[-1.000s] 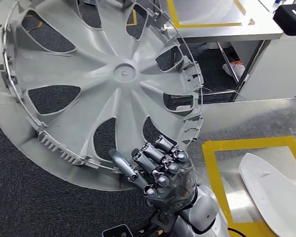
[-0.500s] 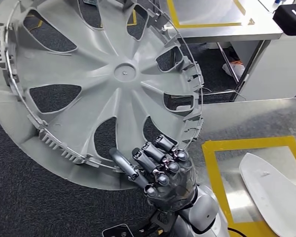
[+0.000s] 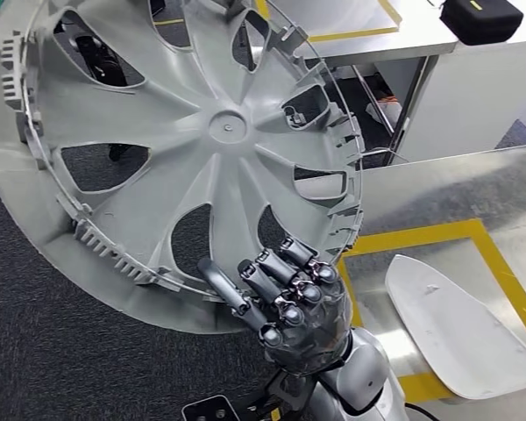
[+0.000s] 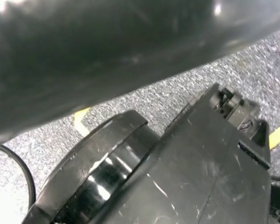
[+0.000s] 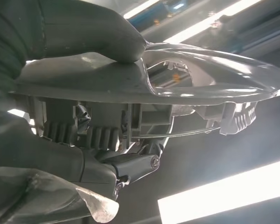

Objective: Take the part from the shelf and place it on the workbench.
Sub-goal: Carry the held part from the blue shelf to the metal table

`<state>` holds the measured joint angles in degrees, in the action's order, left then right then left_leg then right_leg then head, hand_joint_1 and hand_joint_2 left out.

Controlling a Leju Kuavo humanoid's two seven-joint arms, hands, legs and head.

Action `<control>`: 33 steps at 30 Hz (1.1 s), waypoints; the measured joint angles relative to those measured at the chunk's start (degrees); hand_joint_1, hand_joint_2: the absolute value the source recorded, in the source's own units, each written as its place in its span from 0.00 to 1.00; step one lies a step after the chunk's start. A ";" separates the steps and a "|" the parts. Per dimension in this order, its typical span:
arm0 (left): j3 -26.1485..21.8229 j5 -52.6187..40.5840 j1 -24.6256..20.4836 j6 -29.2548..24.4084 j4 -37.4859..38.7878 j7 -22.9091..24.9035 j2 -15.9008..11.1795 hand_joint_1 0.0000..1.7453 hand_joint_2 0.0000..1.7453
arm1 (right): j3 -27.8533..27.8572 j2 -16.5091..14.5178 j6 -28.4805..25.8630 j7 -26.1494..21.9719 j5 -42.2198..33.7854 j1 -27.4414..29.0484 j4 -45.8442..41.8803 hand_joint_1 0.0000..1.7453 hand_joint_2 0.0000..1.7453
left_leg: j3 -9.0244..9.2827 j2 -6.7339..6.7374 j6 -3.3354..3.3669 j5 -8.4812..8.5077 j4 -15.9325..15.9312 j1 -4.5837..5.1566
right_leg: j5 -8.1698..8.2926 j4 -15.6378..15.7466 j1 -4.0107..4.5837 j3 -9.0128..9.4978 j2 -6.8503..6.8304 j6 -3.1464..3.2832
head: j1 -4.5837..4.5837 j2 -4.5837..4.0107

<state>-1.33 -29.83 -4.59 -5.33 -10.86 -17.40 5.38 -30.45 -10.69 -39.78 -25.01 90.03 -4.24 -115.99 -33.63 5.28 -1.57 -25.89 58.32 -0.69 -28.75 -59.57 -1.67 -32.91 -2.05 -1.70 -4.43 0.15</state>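
Dark speckled carpet (image 3: 42,351) runs under everything, with a shiny metal workbench (image 3: 445,189) off to the right of the right hand (image 3: 294,303). That hand is clamped on the lower rim of the part (image 3: 201,149), a big grey plastic wheel cover held up in the air, tilted, back side facing the camera, so you get all the ribs, clips and a thin wire ring around the edge. Dark fingers (image 3: 273,267) curl over the inner rim, and from the wrist cam the thick grey thumb (image 5: 96,28) presses the smooth outer face while the fingers sit underneath, so it's a proper pinch. Spokes are broad and curved with teardrop cutouts; the cover's left and top edges run out of frame. Beyond the hand on the bench there's a yellow tape rectangle (image 3: 419,237) with a white, smooth, flattish curved panel (image 3: 452,329) lying across it. Further back sits a white table (image 3: 393,39) with a black case (image 3: 479,19). Left hand: can't tell, the left wrist cam is just dark blurry stuff over carpet.
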 joint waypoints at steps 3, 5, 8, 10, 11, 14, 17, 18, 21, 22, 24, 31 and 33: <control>0.00 0.00 0.00 -0.01 0.00 -0.02 0.07 0.00 0.00 | 0.01 0.00 0.00 0.01 0.00 -0.07 0.00 1.00 1.00 | -2.09 -3.06 -0.38 -4.57 5.91 -0.41 | 0.52 0.03 0.06 -0.41 1.73 1.05 | 0.17 0.00; 0.00 -0.01 0.19 -0.01 0.00 -0.02 0.12 0.00 0.00 | 0.01 0.00 0.01 0.02 0.00 -0.11 0.01 1.00 1.00 | -5.20 -4.59 -0.18 -8.50 13.83 -0.35 | 0.78 0.01 0.35 -0.75 3.11 1.46 | 0.26 0.00; -0.01 0.00 0.36 -0.06 0.00 0.00 0.19 0.00 0.00 | 0.01 0.00 0.02 0.01 0.00 -0.04 0.02 1.00 1.00 | -5.14 -5.29 0.66 -7.22 14.58 -0.07 | 1.01 -0.02 0.76 -0.99 5.49 1.75 | 0.25 0.00; -0.02 0.00 0.31 -0.13 0.00 0.00 0.16 0.00 0.00 | 0.01 0.00 0.02 -0.02 0.01 -0.05 0.01 1.00 1.00 | -1.42 -7.42 1.32 -3.43 6.93 0.06 | 1.16 -0.03 0.80 -1.02 6.98 1.62 | 0.23 0.00; -0.02 0.00 0.31 -0.15 0.00 0.00 0.14 0.00 0.00 | 0.00 0.00 0.02 -0.05 0.02 -0.11 0.01 1.00 1.00 | 0.11 -8.68 1.51 -2.33 3.63 0.06 | 1.27 -0.07 0.77 -1.15 7.66 1.45 | 0.24 0.00; -0.04 0.00 0.24 -0.15 0.00 0.02 0.17 0.00 0.00 | -0.01 0.00 0.00 -0.08 0.02 -0.20 -0.02 1.00 1.00 | 1.24 -9.52 1.68 -2.10 0.53 0.25 | 1.93 0.12 0.38 -2.02 9.45 0.40 | 0.34 0.00; -0.05 0.01 0.11 -0.16 0.00 0.01 0.25 0.00 0.00 | -0.01 0.00 0.00 -0.10 0.00 -0.13 -0.01 1.00 1.00 | 1.35 -7.34 2.37 -1.45 -0.55 0.17 | 0.63 -1.76 0.49 -3.78 6.75 -0.22 | 0.24 0.00; -0.07 0.01 0.12 -0.16 0.00 0.01 0.25 0.00 0.00 | -0.02 0.00 0.00 -0.13 0.01 -0.16 -0.01 1.00 1.00 | 1.34 -6.51 2.59 -1.28 -0.77 0.17 | -0.98 -4.41 0.62 -5.11 4.84 -0.27 | 0.18 0.00; -0.08 0.00 0.40 -0.16 0.00 0.02 0.28 0.00 0.00 | -0.05 0.00 0.00 -0.18 0.02 -0.23 0.00 1.00 1.00 | 1.11 -3.94 2.77 -1.19 -0.76 0.54 | -5.43 -14.22 0.75 -9.38 2.57 -0.61 | 0.09 0.00; -0.08 0.00 0.44 -0.16 0.00 0.02 0.29 0.00 0.00 | -0.05 0.00 0.00 -0.15 0.01 -0.21 0.00 1.00 1.00 | 1.05 -3.08 2.78 -1.18 -0.75 0.63 | -5.32 -14.97 0.76 -9.43 2.44 -0.65 | 0.09 0.00; -0.08 0.00 0.37 -0.16 0.00 0.02 0.36 0.00 0.00 | -0.04 0.00 0.00 -0.10 0.01 -0.17 0.00 1.00 1.00 | 1.04 -1.56 2.77 -1.19 -0.69 0.77 | -2.51 -9.66 0.87 -5.92 1.54 -0.45 | 0.09 0.00; -0.09 0.00 0.06 -0.17 0.00 0.01 0.62 0.00 0.00 | -0.06 0.00 0.00 -0.08 -0.01 -0.30 -0.04 1.00 1.00 | 0.92 0.60 1.25 -1.55 0.00 0.99 | 0.96 1.69 1.57 0.17 0.01 1.61 | 0.18 0.00; -0.09 0.00 0.02 -0.17 0.00 0.01 0.62 0.00 0.00 | -0.09 -0.01 0.00 -0.10 -0.01 -0.34 -0.07 1.00 1.00 | -0.43 -2.32 0.63 -4.30 3.58 0.68 | 1.56 2.04 1.23 0.05 1.16 2.20 | 0.29 0.00</control>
<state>-1.42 -29.83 -4.57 -5.50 -10.86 -17.39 5.99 -30.55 -10.70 -39.78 -25.11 90.02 -4.58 -116.06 -34.06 2.96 -0.94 -30.19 61.90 -0.02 -27.18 -57.54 -0.45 -32.85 -0.90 0.50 -4.14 0.15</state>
